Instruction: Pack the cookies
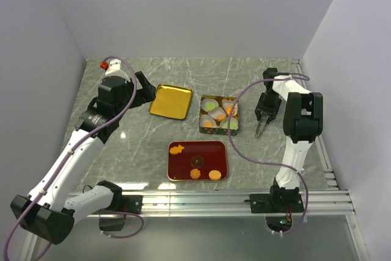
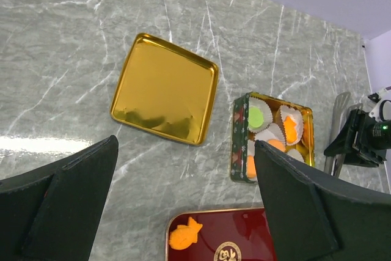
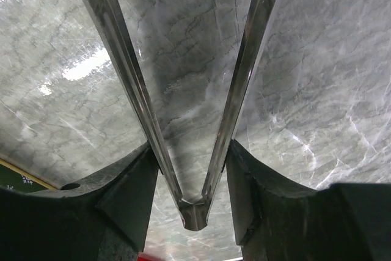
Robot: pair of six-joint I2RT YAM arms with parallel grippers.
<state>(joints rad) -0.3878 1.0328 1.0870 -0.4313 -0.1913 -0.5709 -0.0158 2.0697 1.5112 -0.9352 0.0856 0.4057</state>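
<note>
Right of the tin [image 1: 218, 132], right gripper [image 1: 266, 113] holding tongs [image 1: 259, 128] downward, left gripper [image 1: 145, 88] spread

From behind my bases, the top camera looks down over the whole table [image 1: 153, 77]. My left wrist view shares its gold lid [image 2: 165, 87] and tin [image 2: 237, 145]; my right stares close along the tweezers [image 3: 244, 71].

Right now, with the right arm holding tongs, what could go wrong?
1. The cookies lie flat on the red tray, so the tongs in the right gripper may slide off them.
2. The right arm's cable loops close to the tin and could drag it.
</note>
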